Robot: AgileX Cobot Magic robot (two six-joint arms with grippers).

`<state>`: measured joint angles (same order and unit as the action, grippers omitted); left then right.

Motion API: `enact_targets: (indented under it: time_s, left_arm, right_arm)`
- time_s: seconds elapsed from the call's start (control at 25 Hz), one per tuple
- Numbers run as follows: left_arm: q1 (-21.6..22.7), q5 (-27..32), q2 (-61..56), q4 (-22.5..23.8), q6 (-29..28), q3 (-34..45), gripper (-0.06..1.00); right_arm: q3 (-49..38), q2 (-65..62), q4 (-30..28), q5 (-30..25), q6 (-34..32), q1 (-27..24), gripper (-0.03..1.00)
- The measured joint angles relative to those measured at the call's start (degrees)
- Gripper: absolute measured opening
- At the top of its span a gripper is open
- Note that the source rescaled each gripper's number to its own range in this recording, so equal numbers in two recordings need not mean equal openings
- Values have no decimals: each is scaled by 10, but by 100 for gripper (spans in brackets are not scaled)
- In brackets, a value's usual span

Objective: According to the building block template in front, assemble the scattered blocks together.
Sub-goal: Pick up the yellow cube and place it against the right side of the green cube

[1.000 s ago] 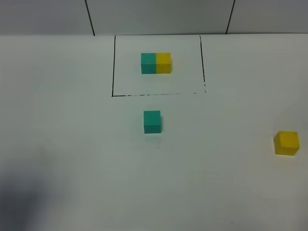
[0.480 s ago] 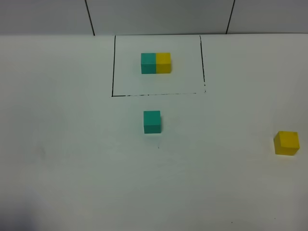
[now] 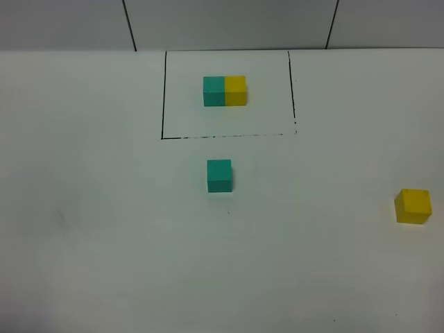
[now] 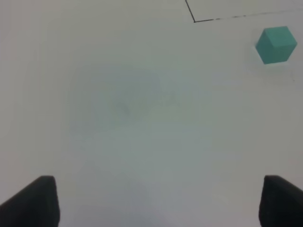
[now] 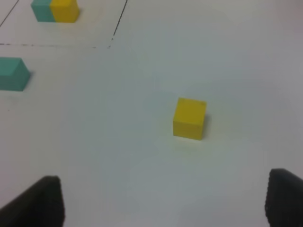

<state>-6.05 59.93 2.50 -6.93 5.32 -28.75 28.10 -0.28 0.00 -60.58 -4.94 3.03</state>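
Observation:
The template (image 3: pixel 225 91), a teal and yellow cube joined as one bar, sits inside the black drawn rectangle at the back; it also shows in the right wrist view (image 5: pixel 55 10). The loose teal cube (image 3: pixel 219 175) stands just in front of the frame, and shows in the left wrist view (image 4: pixel 276 44) and the right wrist view (image 5: pixel 13 74). The loose yellow cube (image 3: pixel 413 206) stands at the far right, apart from it, and in the right wrist view (image 5: pixel 190 118). My left gripper (image 4: pixel 163 201) is open and empty, well short of the teal cube. My right gripper (image 5: pixel 165 201) is open and empty, short of the yellow cube.
The white table (image 3: pixel 104 208) bears the black frame line (image 3: pixel 222 136). A grey wall with dark seams (image 3: pixel 129 24) runs along the back edge. Neither arm shows in the exterior view.
A dark shadow at the lower left of the exterior view has faded and gone. The cubes have not moved.

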Motion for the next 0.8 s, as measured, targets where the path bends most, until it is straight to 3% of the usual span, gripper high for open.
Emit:
enact_targets:
  time_s: [0.4,0.8]
  left_arm:
    - [0,-1,-28,-1,1,0,86]
    - [0,-1,-28,-1,1,0,71]
  right_arm:
    - [0,0,0,0,0,0,90]
    - [0,0,0,0,0,0,90]
